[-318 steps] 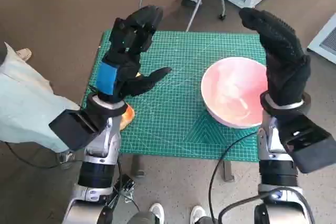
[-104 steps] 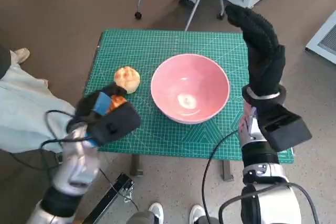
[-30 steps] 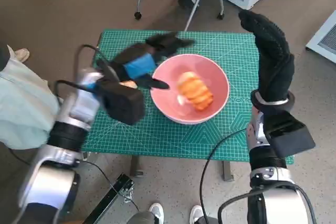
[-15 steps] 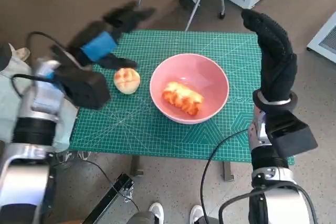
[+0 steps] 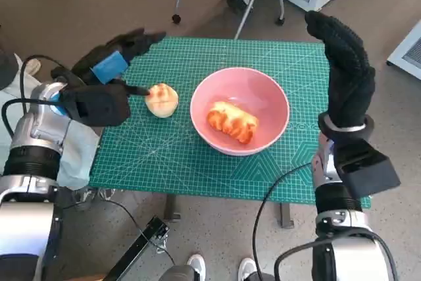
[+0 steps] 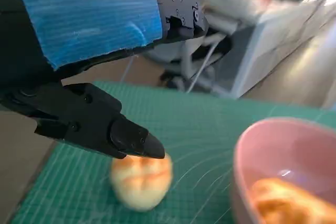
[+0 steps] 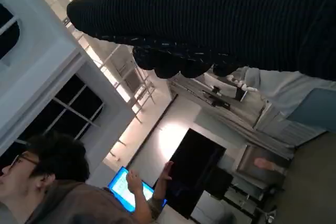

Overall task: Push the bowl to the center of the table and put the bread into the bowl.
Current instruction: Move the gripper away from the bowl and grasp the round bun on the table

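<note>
Half a second ago the left hand (image 5: 117, 59) was raised over the far left corner of the table (image 5: 191, 156); it now sits lower and closer to the round bun (image 5: 161, 99), and the long bread (image 5: 231, 121) has stayed in place inside the bowl (image 5: 240, 89). No brand, label or writing can be read anywhere.

That bowl is pink, smooth and glossy, round with a thick rim, and stands about mid-table on a green cutting mat printed with a fine white grid. Inside it lies the bread, a golden-brown, ridged, twisted loaf; its long axis runs diagonally, from the bowl's left side toward its near right side. Just left of the bowl, apart from it, the bun rests on the mat, pale gold with a scored top.

Blue tape covers the back of the left hand, whose black fingers (image 6: 131, 139) are spread and hold nothing, one tip just above the bun in the left wrist view. Beside the table's right edge, the right hand (image 5: 342, 57), in its black knitted glove, stands upright with fingers extended, empty.
</note>
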You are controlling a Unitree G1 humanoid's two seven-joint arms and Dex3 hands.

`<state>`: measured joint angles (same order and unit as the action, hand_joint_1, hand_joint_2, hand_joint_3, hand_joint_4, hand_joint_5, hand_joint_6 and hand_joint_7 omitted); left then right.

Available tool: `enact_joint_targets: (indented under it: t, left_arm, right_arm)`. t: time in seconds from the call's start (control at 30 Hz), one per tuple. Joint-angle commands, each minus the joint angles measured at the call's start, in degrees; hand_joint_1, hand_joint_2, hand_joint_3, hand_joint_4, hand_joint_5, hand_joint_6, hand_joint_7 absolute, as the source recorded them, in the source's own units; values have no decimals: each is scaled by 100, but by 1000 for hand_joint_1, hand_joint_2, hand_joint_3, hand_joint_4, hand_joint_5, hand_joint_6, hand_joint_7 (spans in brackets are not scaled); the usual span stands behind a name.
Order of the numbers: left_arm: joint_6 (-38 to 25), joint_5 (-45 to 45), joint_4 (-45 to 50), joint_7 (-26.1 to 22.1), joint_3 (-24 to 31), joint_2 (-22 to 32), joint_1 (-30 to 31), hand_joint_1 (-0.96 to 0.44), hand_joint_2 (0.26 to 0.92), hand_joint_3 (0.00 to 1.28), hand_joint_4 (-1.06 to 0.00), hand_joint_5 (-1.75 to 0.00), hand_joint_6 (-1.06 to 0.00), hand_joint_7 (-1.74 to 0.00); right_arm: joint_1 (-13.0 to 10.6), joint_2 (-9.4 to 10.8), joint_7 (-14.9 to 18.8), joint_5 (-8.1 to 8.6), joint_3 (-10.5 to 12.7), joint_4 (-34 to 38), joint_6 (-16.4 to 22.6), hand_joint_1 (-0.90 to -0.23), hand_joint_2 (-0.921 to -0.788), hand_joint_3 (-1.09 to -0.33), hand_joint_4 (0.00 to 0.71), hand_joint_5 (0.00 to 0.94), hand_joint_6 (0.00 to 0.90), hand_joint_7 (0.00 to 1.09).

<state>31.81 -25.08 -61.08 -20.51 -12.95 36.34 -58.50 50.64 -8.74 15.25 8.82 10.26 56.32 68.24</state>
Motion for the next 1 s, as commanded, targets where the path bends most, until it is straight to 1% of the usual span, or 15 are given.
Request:
enact_joint_targets:
  t: [0.03, 0.23, 0.37, 0.6, 0.77, 1.0]
  left_arm:
    - [-94, -182, -344, 171, -177, -125, -280, -252, 812, 0, -122, -4, -229, -101]
    - [-311, -395, -705, 338, -431, -347, -387, -254, 811, 0, -120, -2, -233, -81]
    - [-569, -559, -877, 431, -618, -530, -457, -246, 811, 0, -119, 0, -237, -69]
    - [-998, -798, -1096, 568, -884, -845, -564, -235, 812, 1, -119, -1, -242, -52]
    - [-1257, -935, -1213, 675, -1043, -1064, -613, -231, 814, 1, -146, -12, -261, -50]
    - [-1716, -1066, -1383, 717, -1234, -1358, -624, -191, 819, 3, -211, -28, -297, -48]
  right_arm:
    - [-94, -7, 90, 39, -11, 48, -72, -580, -921, -765, 359, 3, 50, 773]
    - [-119, -15, 115, 33, -18, -5, -74, -597, -921, -762, 359, 2, 49, 777]
    - [-147, -42, 122, 30, -19, -55, -82, -606, -921, -761, 359, 2, 47, 780]
    - [-193, -57, 229, 137, -4, -158, -129, -608, -921, -752, 359, 2, 44, 785]
    - [-254, -44, 263, 170, -9, -308, -170, -606, -921, -741, 358, 1, 42, 787]
    - [-421, -27, 274, 196, -43, -639, -221, -601, -921, -733, 347, 0, 41, 786]
